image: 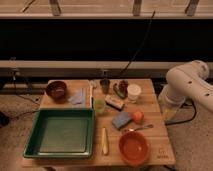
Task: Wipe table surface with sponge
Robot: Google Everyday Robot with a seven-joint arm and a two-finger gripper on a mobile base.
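A blue sponge [121, 119] lies flat on the wooden table [157, 137], right of centre, next to an orange [138, 116]. My white arm [189, 84] stands off the table's right edge. My gripper [169, 111] hangs at the arm's lower end beside that edge, level with the sponge and well to its right. It touches nothing on the table.
A green tray [62, 132] fills the front left. An orange-red bowl [133, 147], a spoon [137, 128] and a yellow stick-like item [104, 141] lie in front. A dark bowl [56, 90], blue cloth [78, 97], green cup [99, 105] and white cup [133, 92] stand behind.
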